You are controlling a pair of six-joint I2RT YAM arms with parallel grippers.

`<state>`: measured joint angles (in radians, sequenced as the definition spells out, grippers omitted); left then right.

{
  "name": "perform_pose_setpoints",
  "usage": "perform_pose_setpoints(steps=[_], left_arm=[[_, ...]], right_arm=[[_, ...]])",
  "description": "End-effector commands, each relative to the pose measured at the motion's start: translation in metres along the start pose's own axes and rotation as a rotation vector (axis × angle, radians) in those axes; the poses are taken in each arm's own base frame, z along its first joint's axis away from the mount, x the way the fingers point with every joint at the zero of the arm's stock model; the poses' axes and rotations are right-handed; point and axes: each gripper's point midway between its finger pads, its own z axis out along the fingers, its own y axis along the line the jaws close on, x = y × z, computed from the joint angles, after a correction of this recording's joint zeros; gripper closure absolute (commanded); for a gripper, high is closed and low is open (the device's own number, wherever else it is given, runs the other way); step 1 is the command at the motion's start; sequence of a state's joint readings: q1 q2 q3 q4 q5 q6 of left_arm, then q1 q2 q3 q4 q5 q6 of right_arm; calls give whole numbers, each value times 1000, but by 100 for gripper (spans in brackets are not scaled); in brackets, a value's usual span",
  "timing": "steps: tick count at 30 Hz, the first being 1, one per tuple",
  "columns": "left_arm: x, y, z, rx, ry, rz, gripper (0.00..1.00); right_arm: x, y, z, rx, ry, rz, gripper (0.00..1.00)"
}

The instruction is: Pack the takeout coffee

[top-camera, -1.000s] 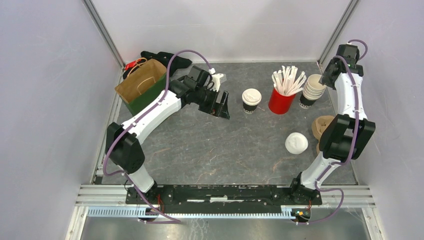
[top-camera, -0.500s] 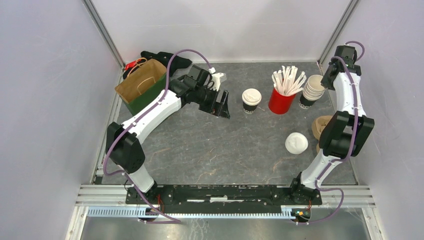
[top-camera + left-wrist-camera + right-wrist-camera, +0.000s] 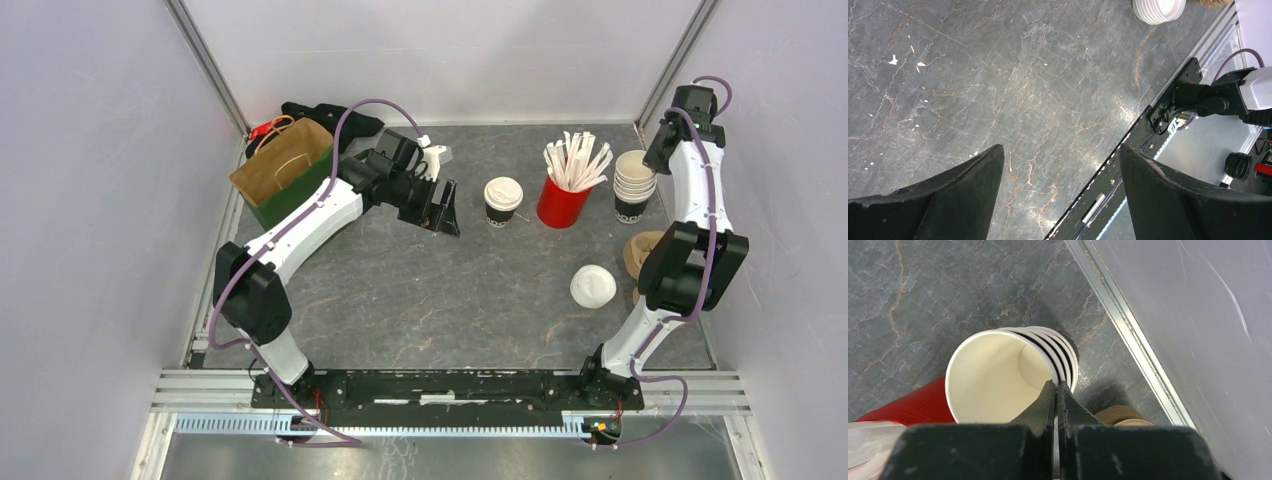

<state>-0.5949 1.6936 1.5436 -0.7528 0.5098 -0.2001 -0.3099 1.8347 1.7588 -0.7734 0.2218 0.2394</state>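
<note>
One takeout coffee cup (image 3: 503, 200) is in sight: a small dark paper cup with pale markings on its side, capped by a round white plastic lid, standing upright on the grey table (image 3: 420, 290) in the far half. It stands just left of a red cup (image 3: 561, 205) without touching it, and to the right of the left gripper (image 3: 440, 210).

Counted from above: one lidded coffee, one red cup packed with white sticks (image 3: 575, 160) (too many and too fine to count), one stack of lidless cups (image 3: 633, 185) with cream insides showing at least four rims, one small stack of white lids (image 3: 593, 286) lying near the right side, one open brown paper bag (image 3: 285, 170) at the far left, and a black cloth (image 3: 320, 115) behind the bag. A brown cardboard piece (image 3: 643, 250) lies half hidden under the right arm.

The left gripper (image 3: 1062, 150) hangs over bare table with its fingers spread wide and nothing between them. The right gripper (image 3: 1055, 385) is at the far right, its fingers pressed together, their tips right at the rim of the top cup of the stack; whether they touch that rim I cannot tell
</note>
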Motion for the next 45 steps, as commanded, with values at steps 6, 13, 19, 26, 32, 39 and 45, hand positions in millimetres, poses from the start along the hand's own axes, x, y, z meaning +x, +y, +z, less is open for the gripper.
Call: perform_pose_setpoints(steps=[6,13,19,26,32,39,45], left_arm=[[-16,-8,-4,41,-43,55,9],[-15,-8,-5,39,-41,56,9],[-15,-9,-5,45,-35,53,9],[-12,-11,-4,57,-27,47,9],[-9,-12,-6,59,-27,46,9],[-10,-13,-6,68,-27,46,9],[-8,-14,-6,73,-22,43,9]], right_arm=[[-22,4,-7,-52,-62,72,100],[-12,12,-10,-239,-81,199,100],[-4,0,-21,-283,-120,291,100],[0,-3,-21,-306,-104,338,100],[-25,-14,-37,-272,-193,332,100],[-2,-17,-20,-263,-52,327,100],[9,-8,-12,-312,-18,306,100]])
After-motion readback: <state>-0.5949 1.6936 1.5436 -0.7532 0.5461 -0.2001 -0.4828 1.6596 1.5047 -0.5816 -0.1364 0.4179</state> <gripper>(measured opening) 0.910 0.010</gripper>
